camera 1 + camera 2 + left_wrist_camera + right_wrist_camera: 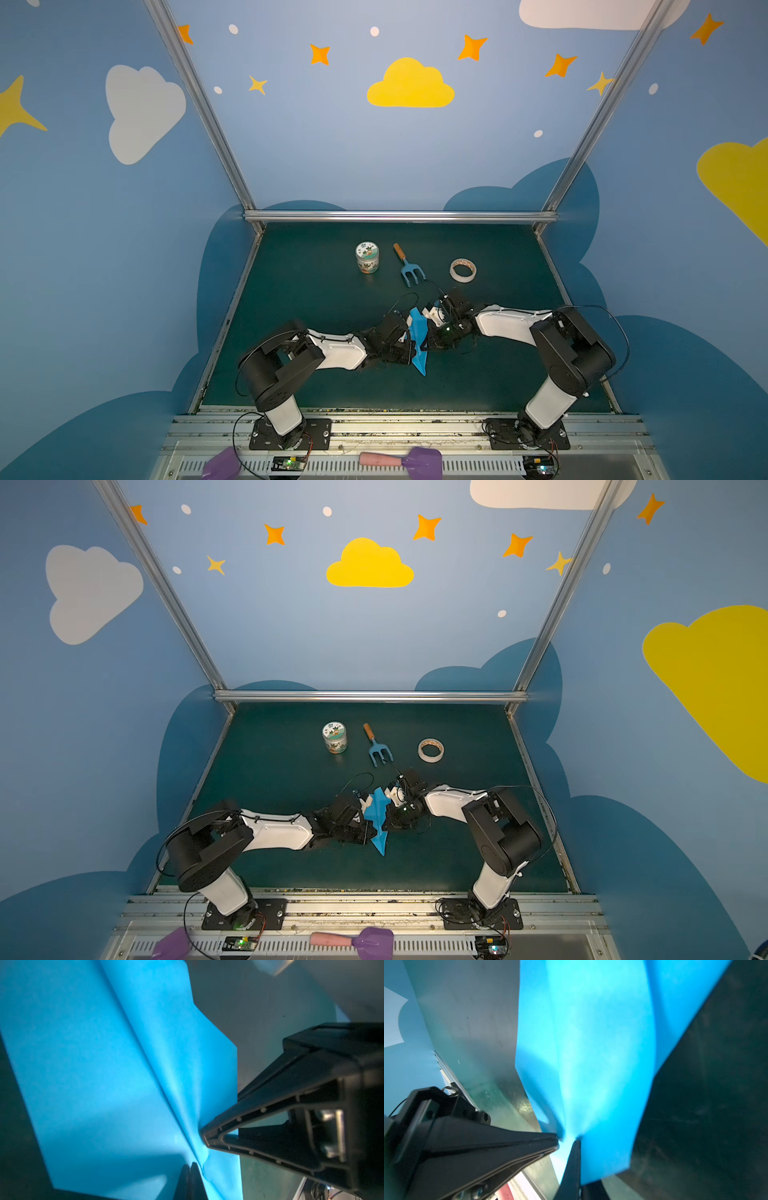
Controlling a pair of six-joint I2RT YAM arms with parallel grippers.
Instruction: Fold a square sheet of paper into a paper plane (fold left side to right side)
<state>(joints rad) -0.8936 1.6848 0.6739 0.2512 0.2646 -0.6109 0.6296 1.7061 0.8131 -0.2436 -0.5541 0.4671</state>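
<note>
Dark green table (316, 386), walled on three sides by blue panels painted with clouds and stars.

Left arm (336, 353) and right arm (511, 320) both reach inward and meet near the middle of the table, a little toward the front edge.

Between them sits the paper plane (417, 338) (379, 812): bright sky-blue, narrow, with its pointed end toward the front of the table and its ragged wider end toward the back. In both top views it stands between the two wrists. Whether its point touches the table I cannot tell.

Left gripper (411, 351): jaws pressed together on the paper plane. In the left wrist view (190, 1167) the two dark tips sit tight side by side, right at the long centre crease of the blue paper (104, 1064).

Right gripper (427, 343): also pinching the paper plane. In the right wrist view (576, 1144) the sheet (591, 1043) gathers into a tight pucker at the closed tips, with the left gripper's tip just beside them.

The two pinch points are very close together on the same fold.

Behind the arms, well apart from the paper, in a row from left to right: a small jar (367, 257) standing upright, a blue garden fork (409, 268) with a wooden handle lying flat, and a roll of tape (463, 270) lying flat.
</note>
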